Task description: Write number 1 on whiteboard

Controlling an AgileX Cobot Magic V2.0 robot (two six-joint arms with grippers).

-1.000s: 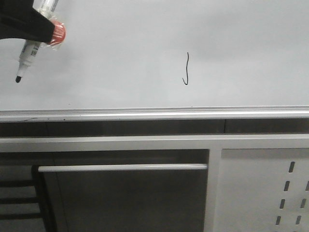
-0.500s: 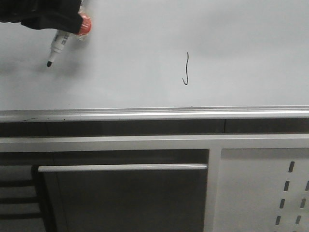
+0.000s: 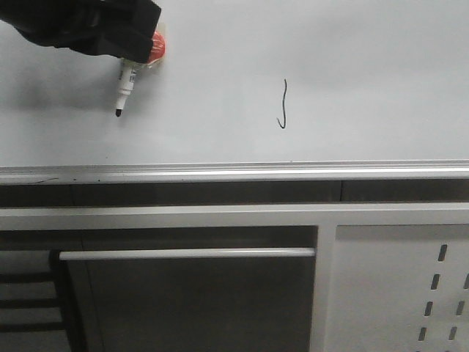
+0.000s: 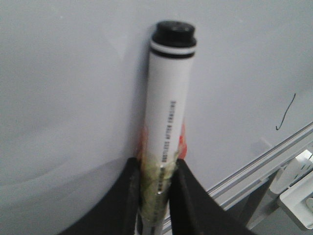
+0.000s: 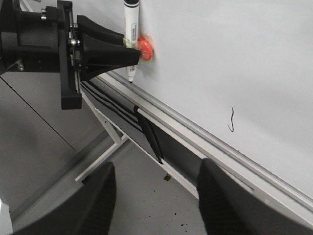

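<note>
whiteboard fills the front view's upper half, its silver ledge along the lower edge. one number 1 stands near the centre. at ten o'clock, the left claw, partly cut off, is clamped on one marker, tip down. the right claw spreads wide, holding nothing.
</note>
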